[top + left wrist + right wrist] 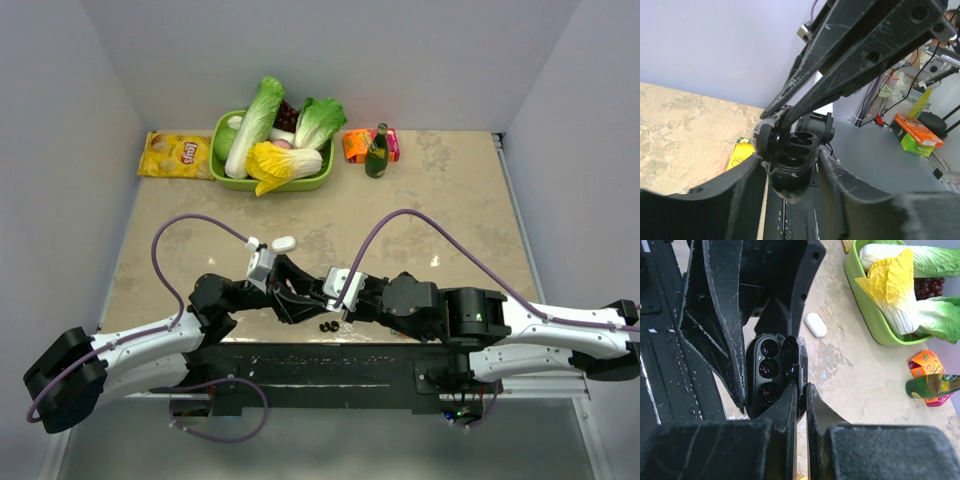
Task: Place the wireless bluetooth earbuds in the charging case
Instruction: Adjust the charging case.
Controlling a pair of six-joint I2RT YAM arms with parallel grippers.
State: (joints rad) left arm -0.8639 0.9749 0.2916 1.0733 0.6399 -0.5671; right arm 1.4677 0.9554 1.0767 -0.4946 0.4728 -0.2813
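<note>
Standing open and empty, the black charging case point(767, 372) is pinched by the right claw point(801, 390) and flanked by the left claw point(790, 167), grip unclear, with black earbuds point(328, 326) left on the tabletop point(450, 220).

- top view looks bright and even to us: soft light from overhead, only faint shadows on the table point(450, 200).
- in the right wrist view we get a mild sheen off the tabletop.
- the right gripper point(801, 388) is blurry and murky up close.
- the black charging case point(767, 370) sits against black plastic, so contrast is low, with just small glints in its wells.
- the left wrist view goes soft at far right.
</note>
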